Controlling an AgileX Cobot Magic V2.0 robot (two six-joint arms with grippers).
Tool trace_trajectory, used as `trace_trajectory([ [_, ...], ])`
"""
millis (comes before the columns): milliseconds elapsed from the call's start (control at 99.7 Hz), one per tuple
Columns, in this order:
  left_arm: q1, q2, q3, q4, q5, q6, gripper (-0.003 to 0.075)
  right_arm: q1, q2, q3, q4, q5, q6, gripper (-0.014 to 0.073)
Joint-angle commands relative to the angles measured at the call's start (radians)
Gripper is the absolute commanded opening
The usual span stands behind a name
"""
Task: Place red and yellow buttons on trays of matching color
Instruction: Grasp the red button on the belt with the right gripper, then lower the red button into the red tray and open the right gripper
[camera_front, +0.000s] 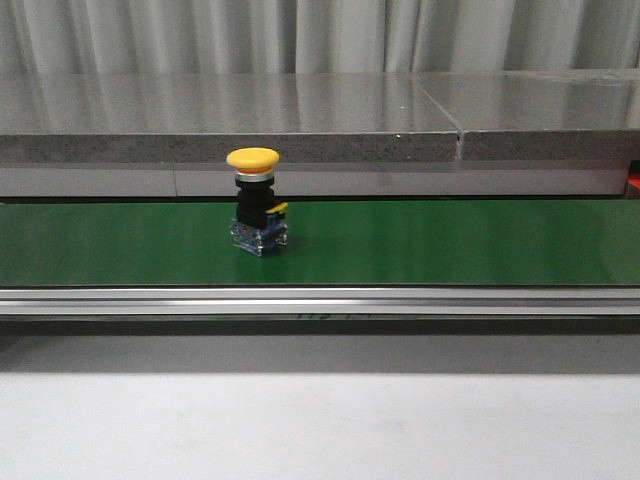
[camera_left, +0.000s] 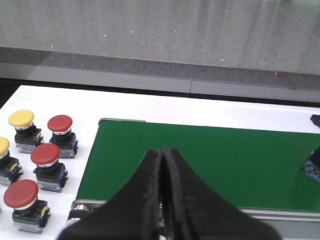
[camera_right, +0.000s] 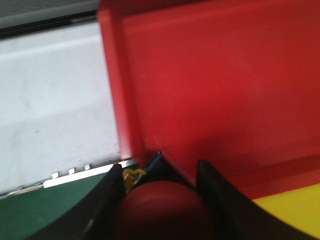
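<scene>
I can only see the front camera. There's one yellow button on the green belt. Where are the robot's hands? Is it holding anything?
Observer: The right gripper holds a red button, over the red tray.
Operator: Is there a yellow tray too?
Observer: Yes, a corner of the yellow tray shows beside the red one.
Operator: And the other hand?
Observer: The left gripper is shut and empty, above the green belt.
Operator: Any more buttons?
Observer: Yes, red and yellow spare buttons wait on white beside the belt's end.

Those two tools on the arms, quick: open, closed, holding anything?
Left tool: closed, holding nothing.
Right tool: closed on a red button, above the red tray.
</scene>
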Motion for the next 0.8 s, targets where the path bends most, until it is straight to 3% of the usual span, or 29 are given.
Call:
trace_trajectory([
  [0,0.002,0.005,-0.027,-0.012,-0.075,-0.009,-0.0019,-0.043,0.012,-0.053,0.007,-0.08,-0.01,0.0121],
  [281,0.002,0.005,-0.027,-0.012,-0.075,-0.009,-0.0019,-0.067,0.15,-0.058,0.036,-0.224,-0.01,0.0121],
  [662,0.002,0.005,-0.027,-0.012,-0.075,-0.009,-0.0019,-0.066,0.25,-0.058,0.04,-0.25,-0.01,0.0127],
  [742,0.002,0.005,-0.027,-0.012,-0.075,-0.009,-0.0019,-0.066,0.253,-0.058,0.04,-0.249,-0.01,0.0194],
  [792,0.002,0.005,-0.027,-0.012,-0.075,-0.009,-0.0019,-0.066,0.253,-0.058,0.04,-0.251,-0.01,0.0298],
])
